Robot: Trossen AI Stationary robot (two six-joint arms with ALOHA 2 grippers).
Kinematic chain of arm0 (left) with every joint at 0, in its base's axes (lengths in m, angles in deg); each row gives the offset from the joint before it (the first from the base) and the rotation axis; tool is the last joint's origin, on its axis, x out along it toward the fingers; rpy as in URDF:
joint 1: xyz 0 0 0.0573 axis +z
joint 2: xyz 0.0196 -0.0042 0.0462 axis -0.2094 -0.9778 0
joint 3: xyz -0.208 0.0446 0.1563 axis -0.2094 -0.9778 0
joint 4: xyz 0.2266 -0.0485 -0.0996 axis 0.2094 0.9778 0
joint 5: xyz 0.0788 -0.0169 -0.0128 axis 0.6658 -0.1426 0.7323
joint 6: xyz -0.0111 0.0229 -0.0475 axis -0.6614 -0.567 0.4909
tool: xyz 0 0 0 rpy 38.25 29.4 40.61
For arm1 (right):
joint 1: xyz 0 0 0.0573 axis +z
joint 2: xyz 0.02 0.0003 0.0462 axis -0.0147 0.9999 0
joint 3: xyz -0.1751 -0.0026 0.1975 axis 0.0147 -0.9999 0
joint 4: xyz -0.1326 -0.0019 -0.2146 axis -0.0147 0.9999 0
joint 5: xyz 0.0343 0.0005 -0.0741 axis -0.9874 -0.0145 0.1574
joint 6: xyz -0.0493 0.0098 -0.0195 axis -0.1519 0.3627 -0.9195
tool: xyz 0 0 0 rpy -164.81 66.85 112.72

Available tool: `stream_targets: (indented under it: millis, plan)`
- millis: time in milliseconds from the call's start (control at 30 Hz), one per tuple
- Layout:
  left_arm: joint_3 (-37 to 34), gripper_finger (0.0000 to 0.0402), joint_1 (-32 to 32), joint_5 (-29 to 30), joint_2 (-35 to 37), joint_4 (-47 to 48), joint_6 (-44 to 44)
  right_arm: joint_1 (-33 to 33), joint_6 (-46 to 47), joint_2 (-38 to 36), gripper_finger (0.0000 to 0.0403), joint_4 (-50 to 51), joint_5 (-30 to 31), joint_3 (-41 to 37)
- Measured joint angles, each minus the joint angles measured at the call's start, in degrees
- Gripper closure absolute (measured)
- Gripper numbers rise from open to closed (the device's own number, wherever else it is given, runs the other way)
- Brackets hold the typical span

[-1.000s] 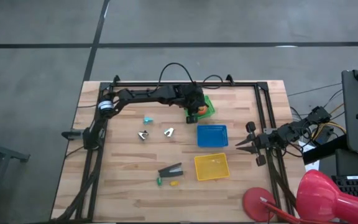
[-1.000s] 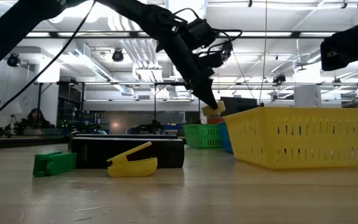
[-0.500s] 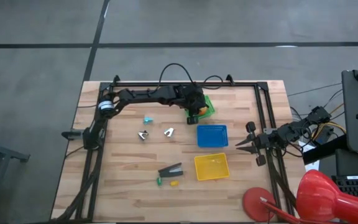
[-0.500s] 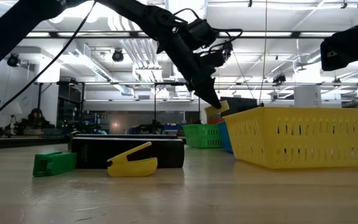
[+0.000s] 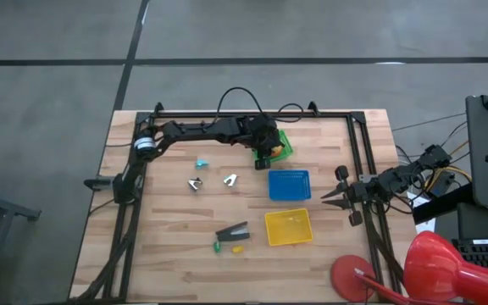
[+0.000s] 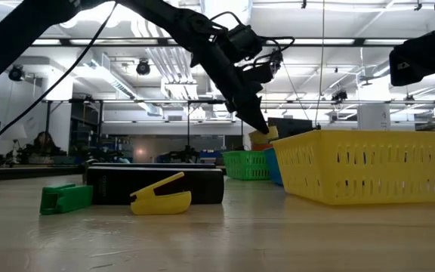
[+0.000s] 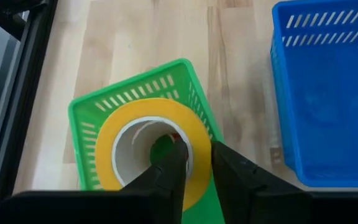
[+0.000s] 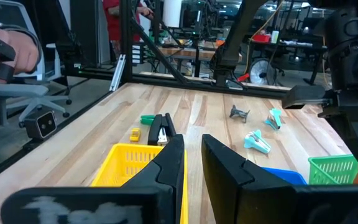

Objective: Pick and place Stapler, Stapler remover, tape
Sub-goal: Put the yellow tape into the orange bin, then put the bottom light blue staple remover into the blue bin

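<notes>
The tape (image 7: 149, 144) hangs over the green basket (image 7: 89, 115), pinched through its wall by the left gripper (image 7: 194, 163), one finger in the hole and one outside. The stapler (image 5: 232, 231) lies near the table's front, just left of the yellow basket (image 5: 288, 227). The right gripper (image 5: 332, 195) waits at the right edge, fingers nearly closed.

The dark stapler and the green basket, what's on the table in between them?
In the high view, a small white-grey clip-like piece lies on the bare wood between the dark wedge-shaped stapler and the green plastic basket.
</notes>
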Motion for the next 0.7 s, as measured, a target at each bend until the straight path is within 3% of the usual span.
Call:
stream_targets:
  millis: [233, 367, 700]
  plan:
    - [-0.04, 0.0302, -0.02, 0.57, 0.0, -0.34, 0.53, 0.0, 0.05, 0.0, 0.0351, 0.0, 0.0, 0.0]
    - [0.03, 0.0281, -0.04, 5.5, 0.0, -0.05, 1.32, 0.0, 0.05, -0.02, 0.0351, 0.0, 0.0, 0.0]
    - [-0.01, 0.0259, -0.73, 5.89, 5.8, 10.51, 4.24, 0.03, 0.03, -0.04, 0.0351, -0.01, -0.01, 0.0]
